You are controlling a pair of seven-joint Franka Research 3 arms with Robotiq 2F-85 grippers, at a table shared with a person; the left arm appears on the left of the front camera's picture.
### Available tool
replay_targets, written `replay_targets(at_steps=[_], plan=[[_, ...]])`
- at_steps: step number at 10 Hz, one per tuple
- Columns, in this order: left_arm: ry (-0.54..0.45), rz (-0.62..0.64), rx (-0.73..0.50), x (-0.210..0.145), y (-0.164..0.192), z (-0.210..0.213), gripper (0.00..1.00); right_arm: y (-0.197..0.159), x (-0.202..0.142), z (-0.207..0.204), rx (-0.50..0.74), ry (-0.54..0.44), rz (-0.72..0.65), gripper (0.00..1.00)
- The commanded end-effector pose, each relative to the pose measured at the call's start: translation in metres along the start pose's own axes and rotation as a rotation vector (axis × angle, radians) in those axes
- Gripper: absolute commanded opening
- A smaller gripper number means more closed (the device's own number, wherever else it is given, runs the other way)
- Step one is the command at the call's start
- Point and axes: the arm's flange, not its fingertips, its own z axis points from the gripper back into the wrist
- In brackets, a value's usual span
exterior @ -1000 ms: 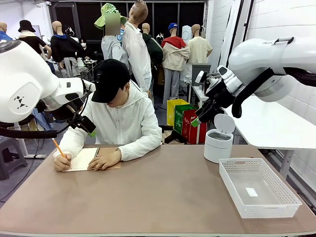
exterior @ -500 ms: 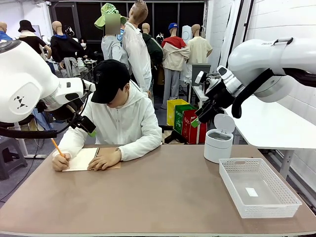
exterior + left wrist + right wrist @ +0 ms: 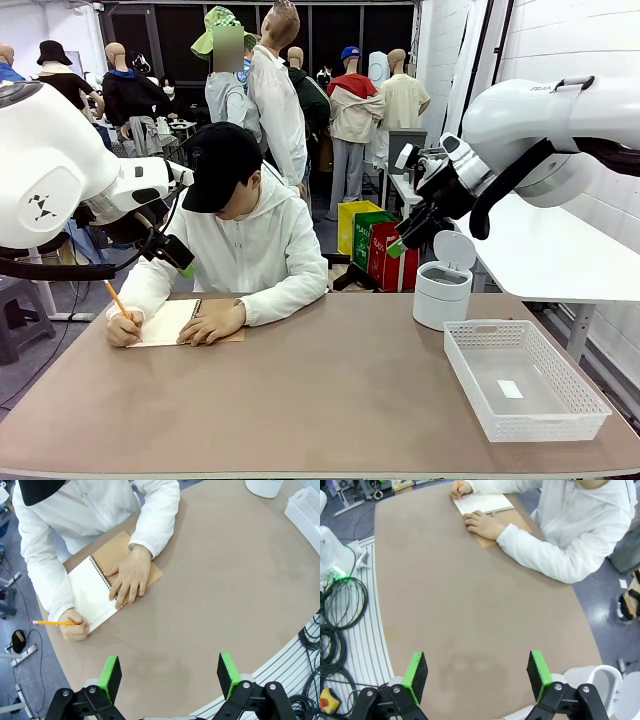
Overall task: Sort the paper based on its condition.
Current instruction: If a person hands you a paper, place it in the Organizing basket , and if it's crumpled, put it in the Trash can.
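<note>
Left wrist view: your left gripper (image 3: 168, 666) hangs high over the brown table (image 3: 215, 580). Its green-padded fingers stand wide apart with nothing between them.
Right wrist view: your right gripper (image 3: 476, 667) hangs over the table too, with its fingers spread wide and empty.
Paper: the paper (image 3: 89, 596) is the white open page of the spiral notebook (image 3: 114, 550). You find it at the person's edge of the table, on your left side, well apart from both grippers.
Person's hands: one hand (image 3: 74, 629) holds an orange pencil (image 3: 52, 623) at the page's edge. The other hand (image 3: 131, 577) lies flat across the spiral and the kraft cover.
Basket: the white mesh basket (image 3: 545, 425) sits at the table's right end, and a small white label (image 3: 509, 389) lies inside it.
Bin: a small white bin (image 3: 440, 298), its lid tipped up, stands just behind the basket.
</note>
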Motion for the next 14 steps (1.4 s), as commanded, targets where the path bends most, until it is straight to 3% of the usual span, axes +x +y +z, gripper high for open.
replay_targets(at_steps=[1,14], plan=[[0.0,0.001,-0.001,-0.0007,0.0007,0.0001,1.0,0.0005,0.0001,0.0001,0.0,0.0,0.0,1.0],[0.0,0.001,-0.001,-0.0007,0.0007,0.0001,1.0,0.0005,0.0001,0.0001,0.0,0.0,0.0,1.0]])
